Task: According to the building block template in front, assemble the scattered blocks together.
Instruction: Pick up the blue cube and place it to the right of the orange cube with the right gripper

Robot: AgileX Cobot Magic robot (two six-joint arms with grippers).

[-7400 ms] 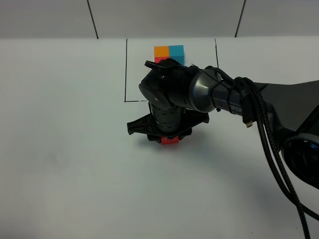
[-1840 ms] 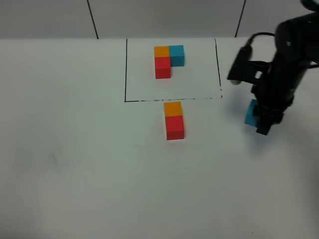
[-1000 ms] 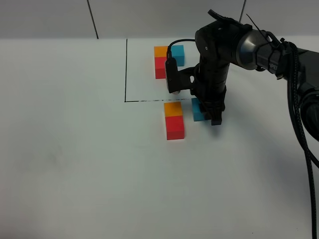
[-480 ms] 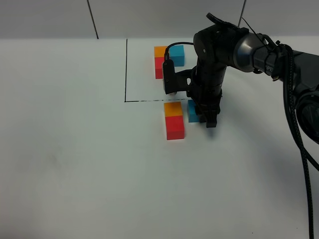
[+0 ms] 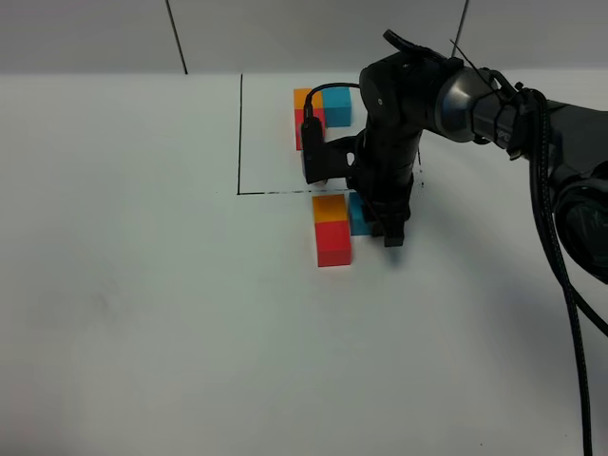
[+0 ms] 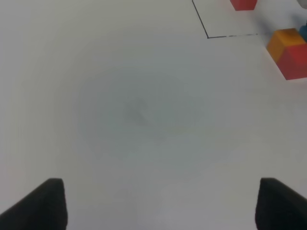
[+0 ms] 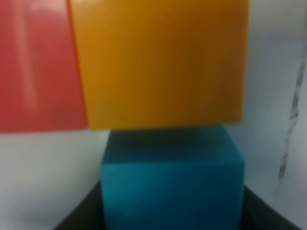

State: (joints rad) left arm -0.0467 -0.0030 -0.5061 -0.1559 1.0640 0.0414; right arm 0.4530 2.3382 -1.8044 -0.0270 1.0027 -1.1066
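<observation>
three loose cubes out front: orange cube (image 5: 330, 208), red cube (image 5: 333, 244), cyan-blue cube (image 5: 357, 215); one joined template trio (image 5: 314, 112) inside the black drawn outline (image 5: 240, 133); right gripper (image 5: 389, 228) clamped on the cyan-blue cube, pressed against the orange; left gripper (image 6: 156, 203) spread wide, holding nothing; smooth matte faces, sharp square edges.

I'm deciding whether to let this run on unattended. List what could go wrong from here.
1. The right gripper holds the blue cube right against the orange cube; pushing further could shove the orange and red cube pair out of line.
2. Opening the fingers this close may nudge the blue cube away from the orange one.
3. The arm hides a small part of the template from above, so matching its L shape is a little harder to check.
</observation>
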